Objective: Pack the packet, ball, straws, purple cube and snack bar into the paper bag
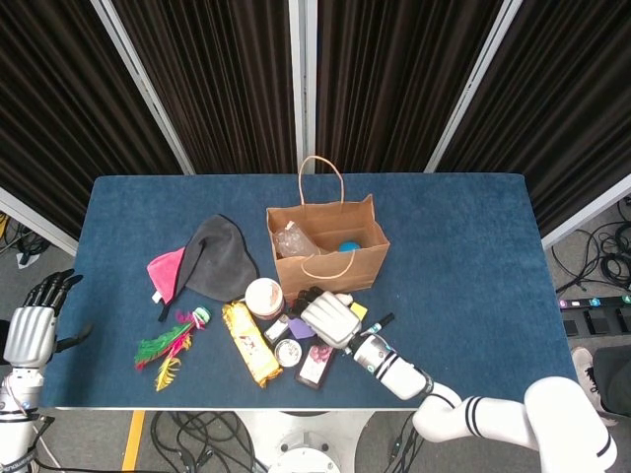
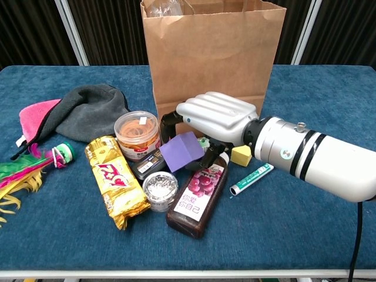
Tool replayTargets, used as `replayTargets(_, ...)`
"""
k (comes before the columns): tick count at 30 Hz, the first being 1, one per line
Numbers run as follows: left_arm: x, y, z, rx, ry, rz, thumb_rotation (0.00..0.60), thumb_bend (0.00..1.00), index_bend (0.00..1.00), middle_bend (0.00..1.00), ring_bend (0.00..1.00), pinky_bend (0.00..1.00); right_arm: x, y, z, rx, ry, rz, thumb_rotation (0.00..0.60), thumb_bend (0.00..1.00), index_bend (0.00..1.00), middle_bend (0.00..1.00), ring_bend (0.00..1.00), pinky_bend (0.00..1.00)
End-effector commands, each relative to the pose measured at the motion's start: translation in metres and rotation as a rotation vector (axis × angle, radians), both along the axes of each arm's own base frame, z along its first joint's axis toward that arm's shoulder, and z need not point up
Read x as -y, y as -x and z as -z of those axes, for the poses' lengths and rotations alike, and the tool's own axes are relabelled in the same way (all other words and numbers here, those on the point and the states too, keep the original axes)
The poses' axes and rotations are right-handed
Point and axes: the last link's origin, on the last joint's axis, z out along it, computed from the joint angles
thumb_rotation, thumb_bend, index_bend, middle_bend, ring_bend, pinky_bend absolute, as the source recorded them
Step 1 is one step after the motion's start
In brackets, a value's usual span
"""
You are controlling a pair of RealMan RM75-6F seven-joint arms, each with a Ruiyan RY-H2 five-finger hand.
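The right hand [image 2: 214,120] sits in the middle of the chest view, fingers curled down over the purple cube [image 2: 182,151], which looks to be gripped between fingers and thumb, just in front of the paper bag [image 2: 211,53]. The cube is tilted and appears slightly lifted off the clutter. The snack bar [image 2: 114,179] is lying flat at lower left of the cube, on the table [image 2: 329,229]. In the head view a blue ball [image 1: 348,246] and a clear packet [image 1: 294,239] can be seen inside the bag. The left hand [image 1: 33,330] is parked at the far left edge of the head view, off the table, fingers apart, holding nothing. A green marker [image 2: 251,179] is lying right of the cube, beside a dark bottle [image 2: 197,197]
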Motion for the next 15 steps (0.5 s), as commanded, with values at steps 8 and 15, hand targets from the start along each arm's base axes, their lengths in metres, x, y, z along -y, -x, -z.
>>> replayTargets(8, 0.000, -0.001, 0.001, 0.005, 0.000, 0.004, 0.600, 0.26, 0.24, 0.23, 0.15, 0.21, -0.002, -0.002, -0.009, 0.029, 0.022, -0.015, 0.600, 0.20, 0.47, 0.42, 0.29, 0.36)
replayTargets(15, 0.000, -0.004, 0.002, 0.010, 0.004, 0.008, 0.600, 0.26, 0.24, 0.23, 0.15, 0.21, -0.023, -0.018, -0.035, 0.112, 0.034, -0.078, 0.600, 0.21, 0.48, 0.43, 0.30, 0.37)
